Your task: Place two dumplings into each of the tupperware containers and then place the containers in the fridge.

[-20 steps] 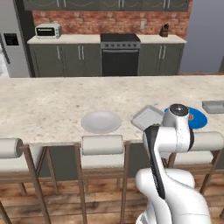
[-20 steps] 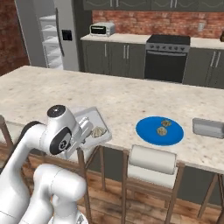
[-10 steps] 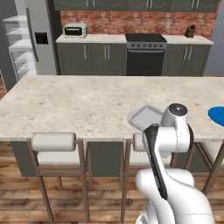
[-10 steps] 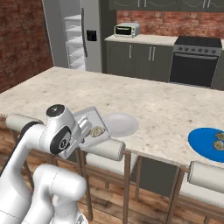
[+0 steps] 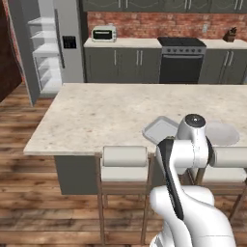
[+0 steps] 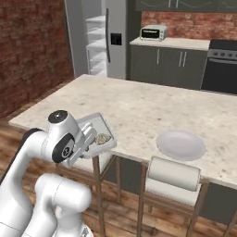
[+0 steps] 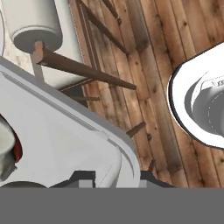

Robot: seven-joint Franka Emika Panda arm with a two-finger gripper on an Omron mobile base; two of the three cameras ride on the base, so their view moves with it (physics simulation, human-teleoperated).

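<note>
My gripper [image 6: 86,141] is shut on the near rim of one tupperware container [image 6: 95,134], a shallow light-grey tray held tilted at the island counter's front edge. Two dumplings [image 6: 102,138] lie inside it. From the left base camera the same container [image 5: 160,129] pokes out just left of my arm, which hides the fingers. In the hand view the container [image 7: 57,140] spreads across the left, its rim running down into my gripper [image 7: 117,175]. The fridge [image 5: 50,48] stands at the far left with its door open and white shelves showing; it appears again as the fridge [image 6: 99,39].
A round white plate [image 6: 180,144] lies on the island counter [image 5: 106,116] to my right. Padded stools [image 5: 124,164] line the counter's near side. A black oven [image 5: 181,60] and a toaster oven [image 5: 103,34] sit along the back wall. Wooden floor lies left of the island.
The whole scene has slid right in both base views, so the base has driven left. The blue plate has passed out of frame and the fridge has come closer. The container stays in my grip.
</note>
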